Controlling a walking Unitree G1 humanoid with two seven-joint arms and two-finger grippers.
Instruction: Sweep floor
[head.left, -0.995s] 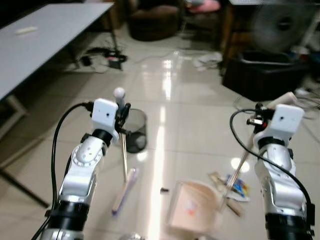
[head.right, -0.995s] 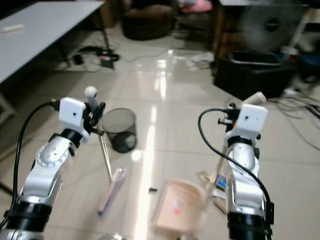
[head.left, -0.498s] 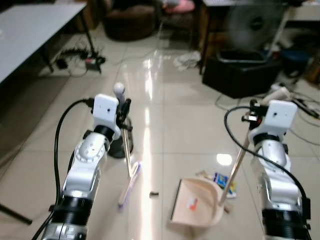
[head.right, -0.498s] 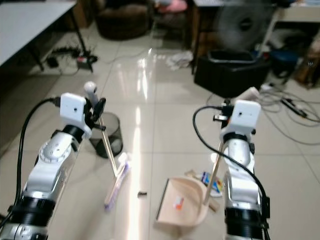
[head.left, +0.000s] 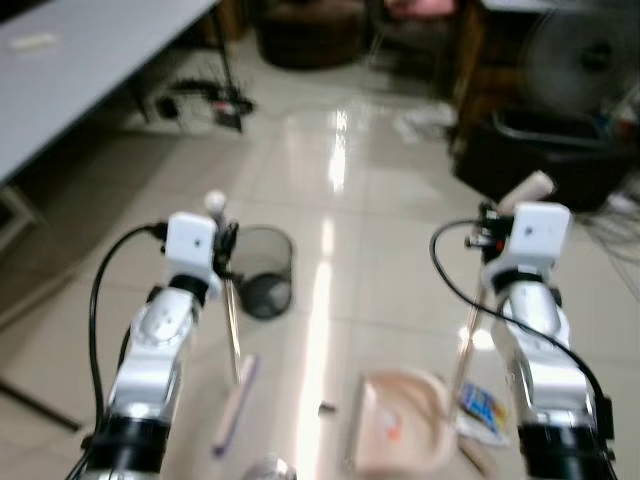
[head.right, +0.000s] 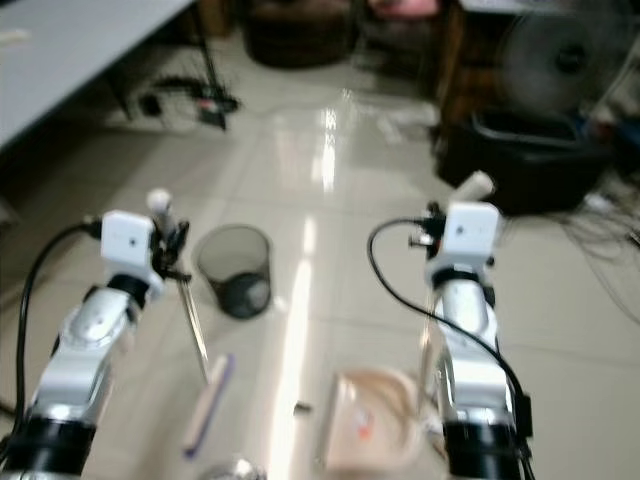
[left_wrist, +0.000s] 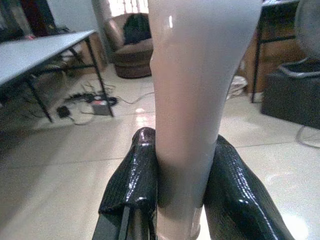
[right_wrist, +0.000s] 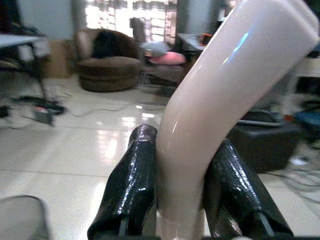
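Since half a second ago the whole view has swung back toward the grey worktop, and both arms keep the same hold on their tools. Nearest, the pale dustpan sits flat on the tiled floor, with a colourful scrap of litter just beside it and a small dark bit on its other side. The broom slants down with its head on the floor. The left gripper is clenched around the broom's handle; the right gripper is clamped on the dustpan's bent handle. Beyond the broom stands a dark mesh bin. Farther back are a black crate and a brown armchair.
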